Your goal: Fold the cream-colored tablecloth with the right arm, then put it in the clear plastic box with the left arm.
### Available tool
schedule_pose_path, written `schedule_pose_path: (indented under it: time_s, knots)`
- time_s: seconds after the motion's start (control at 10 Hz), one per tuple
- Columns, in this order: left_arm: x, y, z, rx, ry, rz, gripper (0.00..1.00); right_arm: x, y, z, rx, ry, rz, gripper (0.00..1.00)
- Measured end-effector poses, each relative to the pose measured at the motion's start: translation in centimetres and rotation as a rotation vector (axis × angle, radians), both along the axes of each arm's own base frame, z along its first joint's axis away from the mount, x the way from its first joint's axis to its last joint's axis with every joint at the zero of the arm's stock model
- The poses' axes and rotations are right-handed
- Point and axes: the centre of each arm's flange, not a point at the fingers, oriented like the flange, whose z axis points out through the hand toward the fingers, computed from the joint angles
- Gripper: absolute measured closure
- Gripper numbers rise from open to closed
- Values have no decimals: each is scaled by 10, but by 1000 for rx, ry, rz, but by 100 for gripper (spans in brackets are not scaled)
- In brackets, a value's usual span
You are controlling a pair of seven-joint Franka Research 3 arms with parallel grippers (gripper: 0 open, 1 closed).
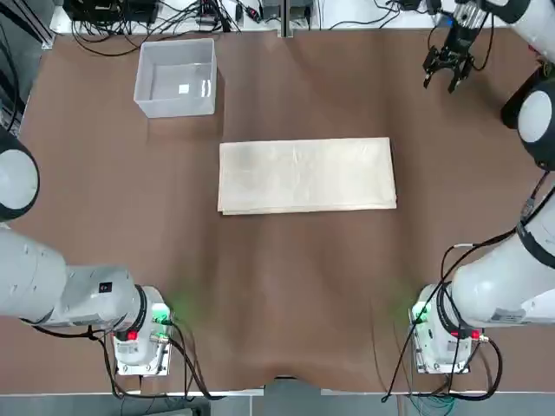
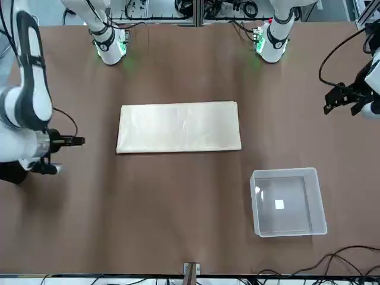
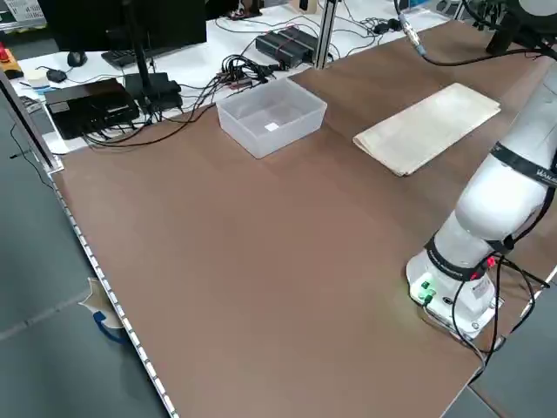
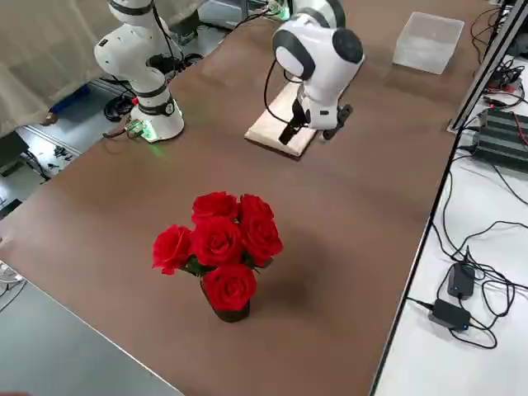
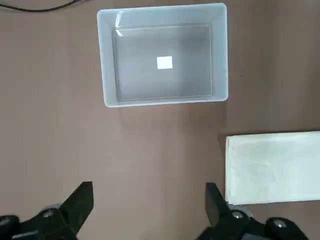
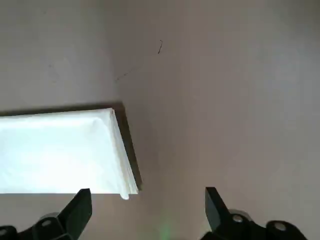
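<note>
- Right gripper (image 1: pixel 447 71), jaws apart and empty, hangs at upper right of the top view.
- Cream-colored tablecloth (image 1: pixel 307 175) lies lower left of it, long axis horizontal, right end nearest.

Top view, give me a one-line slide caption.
Folded cream rectangular tablecloth lies mid-table, empty clear square plastic box apart at far left; right gripper hovers far right, jaws open.

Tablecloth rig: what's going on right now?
Nothing is held yet. The cream tablecloth lies flat mid-table as a folded rectangle. The right gripper hangs open above the table just off the cloth's right end. The left gripper hangs open too, out to the left, and the clear plastic box is empty at the far left.
</note>
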Motion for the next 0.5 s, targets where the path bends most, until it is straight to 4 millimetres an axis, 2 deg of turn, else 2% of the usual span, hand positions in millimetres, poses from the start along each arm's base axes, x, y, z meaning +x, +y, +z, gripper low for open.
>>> schedule_pose_path:
  time_s: [0.3,0.5]
  knots:
    - [0,0,0,0,0,0,1,-13,4,-52,34,-13,-51,0]
    - [0,-1,0,0,1,-1,1,-24,7,-75,61,-9,-89,0]
